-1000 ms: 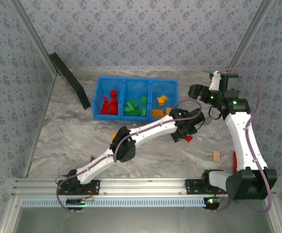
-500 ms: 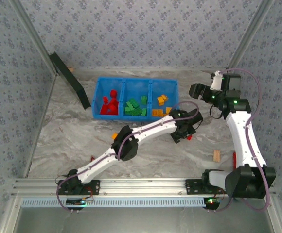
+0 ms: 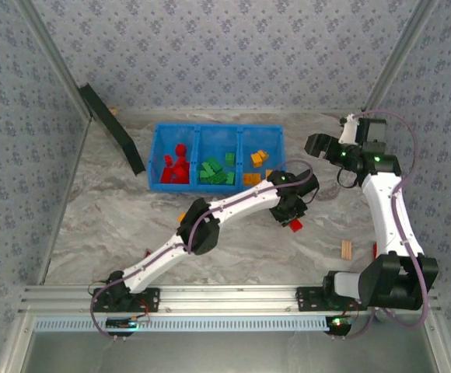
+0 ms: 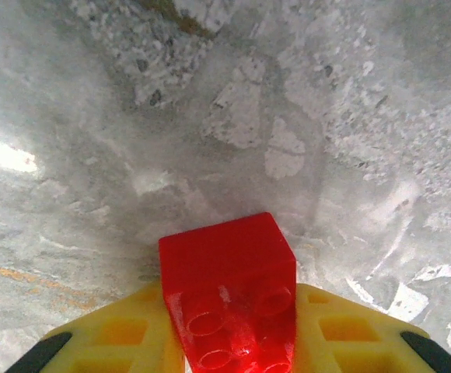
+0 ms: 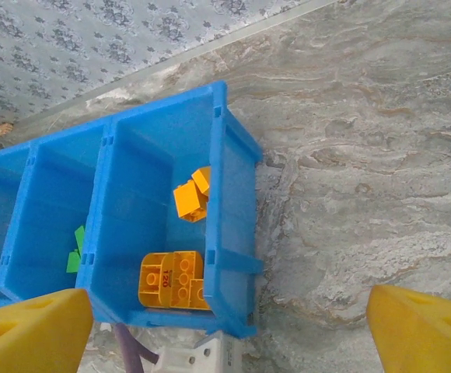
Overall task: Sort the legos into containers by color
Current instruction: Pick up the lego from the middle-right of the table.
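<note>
Left end effector (image 3: 291, 214): clenched on the red lego (image 4: 229, 299). Both yellow fingers (image 4: 124, 334) press its sides, and its studs face the wrist camera.
Red lego, place: right of the desk's (image 3: 117, 210) middle, about halfway between the near and far edges. I cannot tell whether it has lifted off the surface.
Red lego, axis: it seems to run lengthwise out along the fingers, its front end jutting past them.
Right end effector (image 5: 229, 326): released, fingers spread wide with nothing between them. It hangs near the desk's far right corner and looks down on the bin's (image 3: 218, 127) right end.
Bin: near the far edge, left of middle, with its long axis running along that edge.
Compartments: reds in the left compartment (image 3: 168, 143), green legos (image 3: 216, 172) in the middle one, orange legos (image 5: 175, 280) in the right one.
Key relation: the left compartment lies toward the far left of the left end effector, at the bin's farther end. The carry must therefore cross the orange and green compartments, or run along the bin's near wall.
Nearer arm: the right arm is close to the bin's orange end, but the left arm has the lego, so the drop is probably its job.
Step, as judged: grasp made; lift and carry to the reds remain.
</note>
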`<state>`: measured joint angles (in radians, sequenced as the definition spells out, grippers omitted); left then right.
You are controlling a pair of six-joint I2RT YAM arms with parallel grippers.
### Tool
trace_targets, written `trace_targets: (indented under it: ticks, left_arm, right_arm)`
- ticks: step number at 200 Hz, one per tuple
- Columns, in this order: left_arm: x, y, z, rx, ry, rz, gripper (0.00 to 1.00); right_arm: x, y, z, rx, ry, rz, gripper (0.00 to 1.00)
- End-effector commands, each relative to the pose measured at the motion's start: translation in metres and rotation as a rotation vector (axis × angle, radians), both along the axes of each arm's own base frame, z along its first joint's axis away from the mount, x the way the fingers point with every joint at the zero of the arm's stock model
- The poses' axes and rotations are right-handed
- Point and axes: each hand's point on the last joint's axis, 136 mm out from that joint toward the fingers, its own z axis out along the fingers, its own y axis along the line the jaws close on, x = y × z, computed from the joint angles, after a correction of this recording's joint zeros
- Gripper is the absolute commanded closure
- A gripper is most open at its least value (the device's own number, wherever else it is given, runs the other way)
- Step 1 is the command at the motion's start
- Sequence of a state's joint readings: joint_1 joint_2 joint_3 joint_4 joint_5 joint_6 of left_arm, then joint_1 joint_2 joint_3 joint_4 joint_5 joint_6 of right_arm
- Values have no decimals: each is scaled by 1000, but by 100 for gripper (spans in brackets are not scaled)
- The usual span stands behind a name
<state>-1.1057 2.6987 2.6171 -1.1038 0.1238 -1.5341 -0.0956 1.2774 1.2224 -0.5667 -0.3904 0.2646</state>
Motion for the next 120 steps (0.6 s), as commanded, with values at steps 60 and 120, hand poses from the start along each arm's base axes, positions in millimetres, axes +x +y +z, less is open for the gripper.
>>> trace_targets:
  ticks: [60, 120]
  left_arm:
    - [11, 91, 81, 69, -119, -221, 85]
    - [60, 204, 151, 99, -338, -199, 87]
  right_arm:
    - [-7, -12, -20, 50, 44, -27, 4]
    - [-44, 50, -53, 0, 57, 138, 5]
